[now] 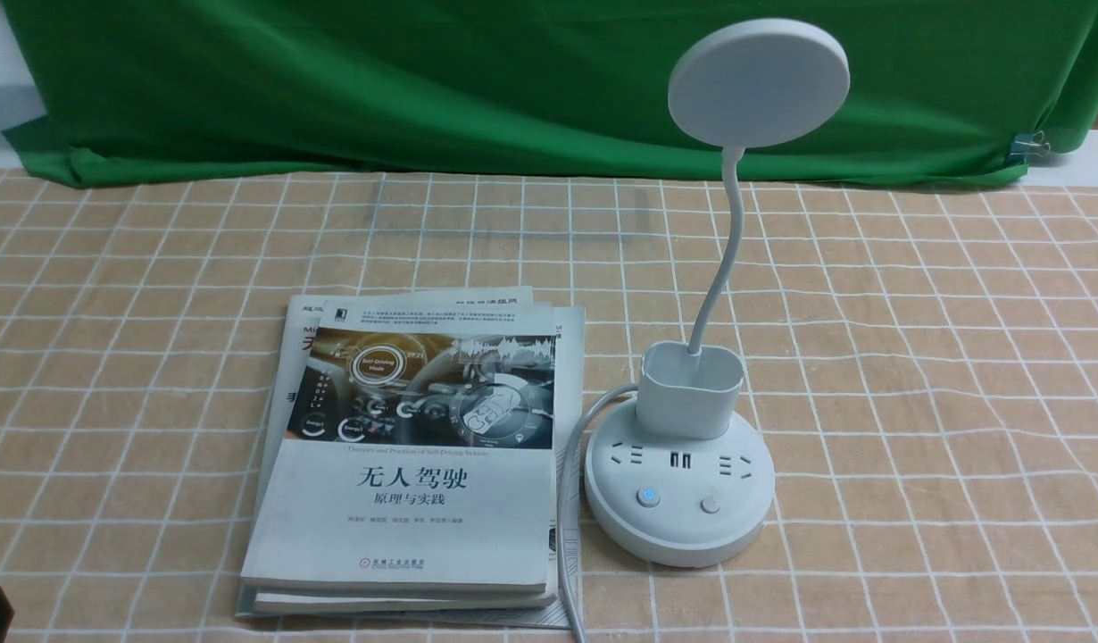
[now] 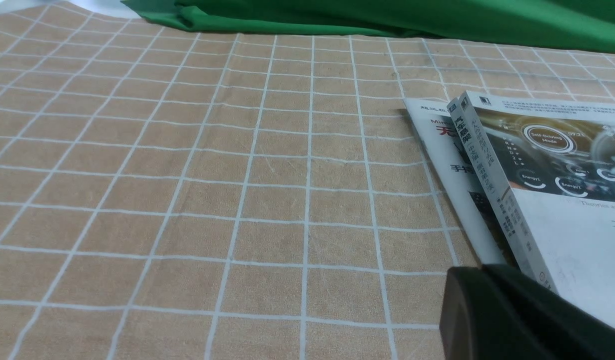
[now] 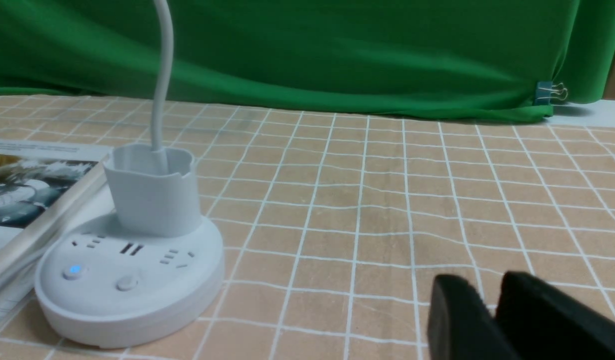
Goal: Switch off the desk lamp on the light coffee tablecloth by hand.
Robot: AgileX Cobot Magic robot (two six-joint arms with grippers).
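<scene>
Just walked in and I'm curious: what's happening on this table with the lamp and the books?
Nothing is being handled right now. A white desk lamp stands on the light coffee tablecloth beside a stack of books. One of its base's two buttons glows blue. The right gripper sits low over the cloth, off to the side of the lamp and touching nothing; the left gripper hovers near the books. Whether the lamp head is lit can't be told.
</scene>
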